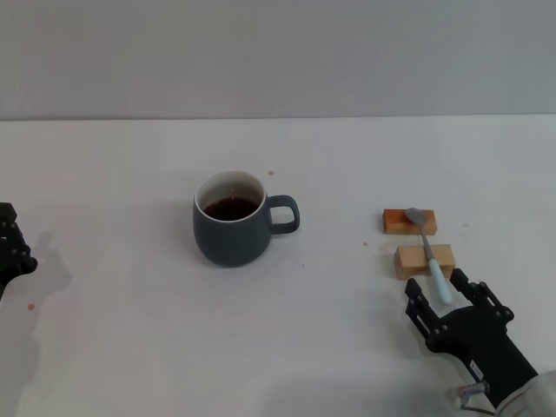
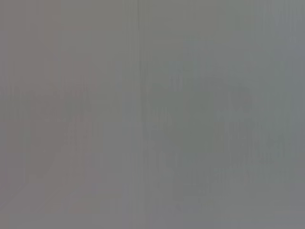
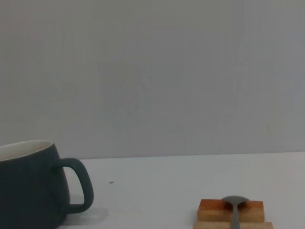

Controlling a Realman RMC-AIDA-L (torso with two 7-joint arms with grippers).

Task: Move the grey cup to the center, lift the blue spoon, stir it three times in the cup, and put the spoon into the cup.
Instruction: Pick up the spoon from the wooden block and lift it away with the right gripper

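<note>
Cup: your grey cup (image 1: 230, 230), matte, round-bellied, sits centre.
Spoon: blue spoon (image 1: 429, 248) spans two wooden blocks (image 1: 424, 260).
Right gripper (image 1: 445, 300): spread wide around the handle tip.
Left gripper (image 1: 10, 248): far left; you can't tell its state.

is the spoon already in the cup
No, the blue spoon lies across two wooden blocks on the table, well apart from the grey cup.

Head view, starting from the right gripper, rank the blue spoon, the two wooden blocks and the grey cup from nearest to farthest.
From the right gripper, open at the table's near right:
1. blue spoon, its handle end between the fingers
2. nearer wooden block, just beyond the fingers, under the handle
3. farther wooden block, behind the first, under the spoon's bowl
4. grey cup, far off toward the robot's left, near centre
</note>
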